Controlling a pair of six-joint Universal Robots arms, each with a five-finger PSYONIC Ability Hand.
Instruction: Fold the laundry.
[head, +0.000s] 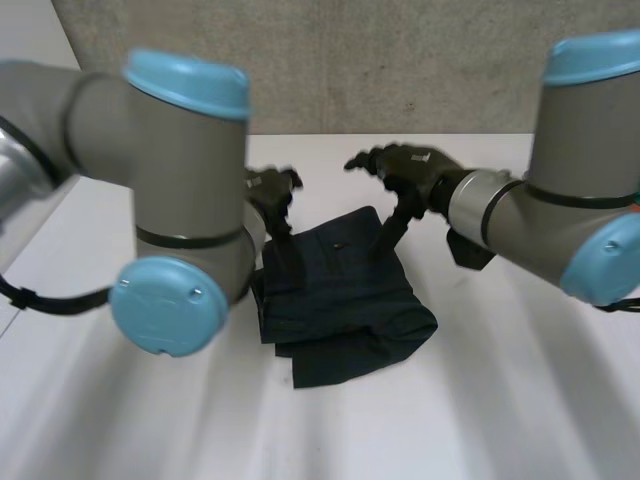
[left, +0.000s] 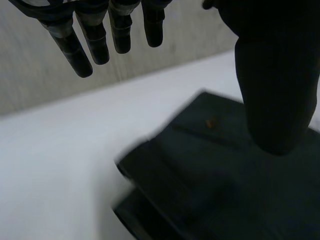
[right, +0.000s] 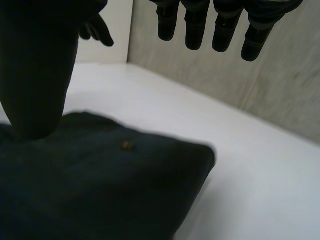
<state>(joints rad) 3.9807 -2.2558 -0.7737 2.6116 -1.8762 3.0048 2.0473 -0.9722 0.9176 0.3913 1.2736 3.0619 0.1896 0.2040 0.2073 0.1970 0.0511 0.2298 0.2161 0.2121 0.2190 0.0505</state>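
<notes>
A dark navy garment (head: 340, 290) lies folded into a thick, roughly square bundle in the middle of the white table (head: 520, 400). My left hand (head: 272, 190) hovers over the bundle's far left corner. In its wrist view the left hand (left: 97, 40) has straight fingers, the thumb stands apart, and the garment (left: 220, 185) lies untouched beneath. My right hand (head: 410, 165) hangs above the far right corner. Its own view shows the right hand (right: 192, 25) spread wide, clear of the garment (right: 100, 190).
A grey concrete wall (head: 400, 60) runs along the table's far edge. My left arm (head: 180, 250) stands in front of the garment's left side and hides part of it. Bare table stretches to the right and towards the front.
</notes>
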